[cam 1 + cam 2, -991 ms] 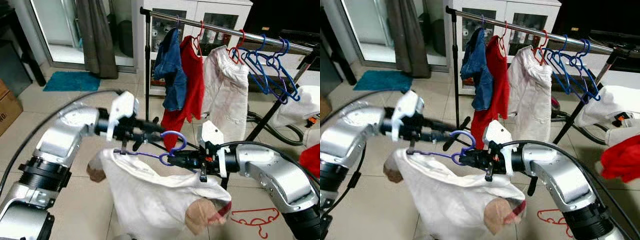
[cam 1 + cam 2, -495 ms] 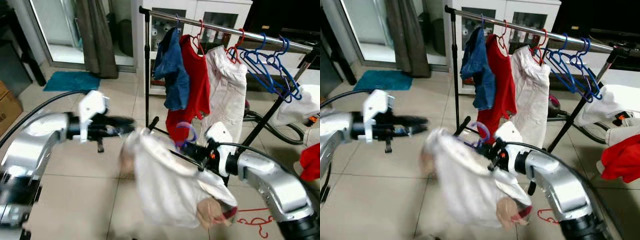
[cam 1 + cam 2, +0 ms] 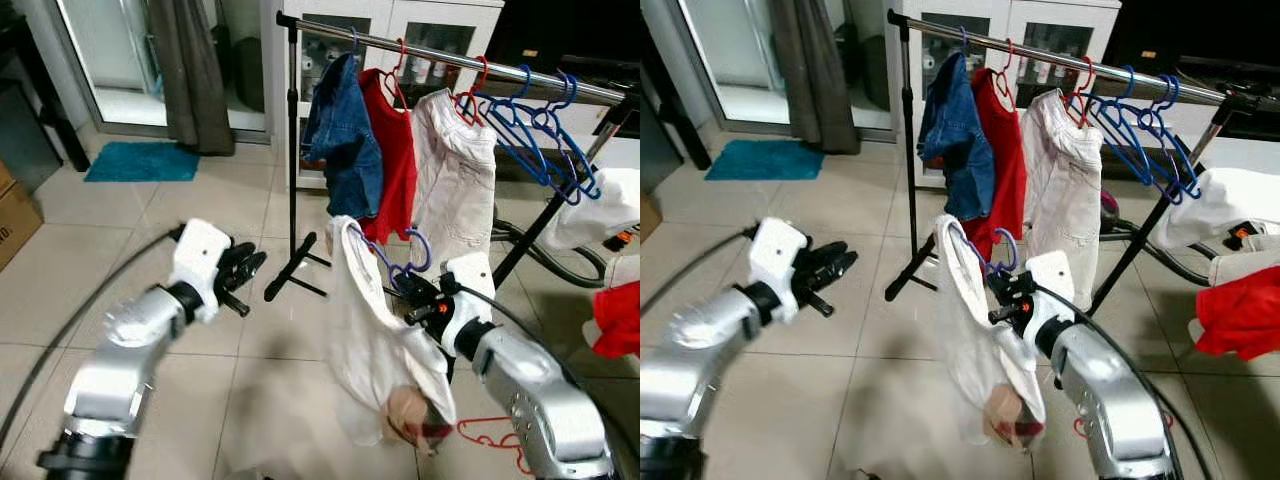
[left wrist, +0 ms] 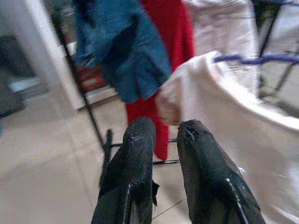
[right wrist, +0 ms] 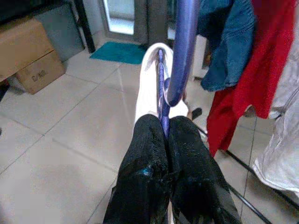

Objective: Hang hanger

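Clamped between the closed fingers of the right gripper point(image 3: 408, 297) is a purple hanger point(image 3: 385, 258), pinched just below its hook, with a white garment point(image 3: 375, 350) draped over it and hanging down towards the floor point(image 3: 150, 230). The hook curls upward above the fingers, and the hanger's long axis is seen to run up and away from the gripper towards the rail point(image 3: 450, 62). The rail lies above and beyond the right gripper, already carrying a denim piece point(image 3: 342, 140), a red top point(image 3: 395, 150), a pale garment point(image 3: 455, 170) and empty blue hangers point(image 3: 540, 130). A lift and forward reach would probably be needed before the hook can be set over the bar; the right arm is judged much the nearer. The left gripper point(image 3: 243, 270) is held off to the left, well apart from the hanger, its fingers a little apart and gripping nothing. A red hanger point(image 3: 500, 440) is seen lying on the floor
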### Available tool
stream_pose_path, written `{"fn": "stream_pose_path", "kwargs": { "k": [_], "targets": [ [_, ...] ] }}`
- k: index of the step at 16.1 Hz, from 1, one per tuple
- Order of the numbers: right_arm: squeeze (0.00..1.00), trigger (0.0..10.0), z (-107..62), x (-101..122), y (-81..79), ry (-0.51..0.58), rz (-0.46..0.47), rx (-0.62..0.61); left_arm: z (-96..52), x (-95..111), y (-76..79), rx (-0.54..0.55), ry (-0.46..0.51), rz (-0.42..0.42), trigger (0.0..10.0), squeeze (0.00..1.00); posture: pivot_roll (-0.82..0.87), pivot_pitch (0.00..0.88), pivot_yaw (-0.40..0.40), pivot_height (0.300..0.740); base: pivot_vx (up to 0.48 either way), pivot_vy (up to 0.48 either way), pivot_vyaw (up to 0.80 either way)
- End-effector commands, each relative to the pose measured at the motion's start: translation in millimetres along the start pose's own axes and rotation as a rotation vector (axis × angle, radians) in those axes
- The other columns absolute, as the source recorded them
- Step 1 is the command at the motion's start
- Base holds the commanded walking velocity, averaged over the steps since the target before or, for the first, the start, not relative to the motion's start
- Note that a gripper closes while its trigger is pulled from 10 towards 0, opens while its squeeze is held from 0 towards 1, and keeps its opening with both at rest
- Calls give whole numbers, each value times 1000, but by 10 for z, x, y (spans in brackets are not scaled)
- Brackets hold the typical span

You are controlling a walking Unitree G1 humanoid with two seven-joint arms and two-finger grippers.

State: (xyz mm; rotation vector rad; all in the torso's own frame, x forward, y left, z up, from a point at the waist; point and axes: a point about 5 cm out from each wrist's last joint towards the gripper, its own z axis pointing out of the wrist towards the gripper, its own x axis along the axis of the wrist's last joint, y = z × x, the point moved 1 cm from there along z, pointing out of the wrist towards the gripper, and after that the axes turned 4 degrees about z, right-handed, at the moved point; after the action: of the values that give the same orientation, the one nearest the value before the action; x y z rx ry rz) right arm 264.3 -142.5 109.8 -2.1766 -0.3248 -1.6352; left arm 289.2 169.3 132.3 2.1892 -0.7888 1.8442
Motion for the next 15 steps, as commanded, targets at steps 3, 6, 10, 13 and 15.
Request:
{"fn": "stream_pose_path", "kwargs": {
  "k": [3, 6, 10, 13, 15],
  "targets": [
    [0, 10000, -21, 271, -52, 148, -33, -1, 98, 96, 76, 5, 64, -173, 10000, 843, 39, 0, -6, 740, 0, 0, 0],
    [0, 10000, -26, 429, -202, 236, -36, 131, 289, 254, 209, -150, 147, -139, 10000, 1000, 36, 0, -22, 740, 0, 0, 0],
    [0, 10000, -58, 493, -275, 283, -45, 207, 510, 342, 241, -210, 155, -108, 10000, 1000, 22, 0, -21, 740, 0, 0, 0],
    [0, 10000, -95, 545, -320, 334, -29, 256, 708, 469, 135, -61, 209, -49, 10000, 1000, 14, 0, -19, 740, 0, 0, 0],
    [0, 10000, -97, 535, -321, 335, -27, 262, 782, 598, 196, -34, 264, -19, 10000, 0, 10, 0, -18, 740, 0, 0, 0]
  ]
}}
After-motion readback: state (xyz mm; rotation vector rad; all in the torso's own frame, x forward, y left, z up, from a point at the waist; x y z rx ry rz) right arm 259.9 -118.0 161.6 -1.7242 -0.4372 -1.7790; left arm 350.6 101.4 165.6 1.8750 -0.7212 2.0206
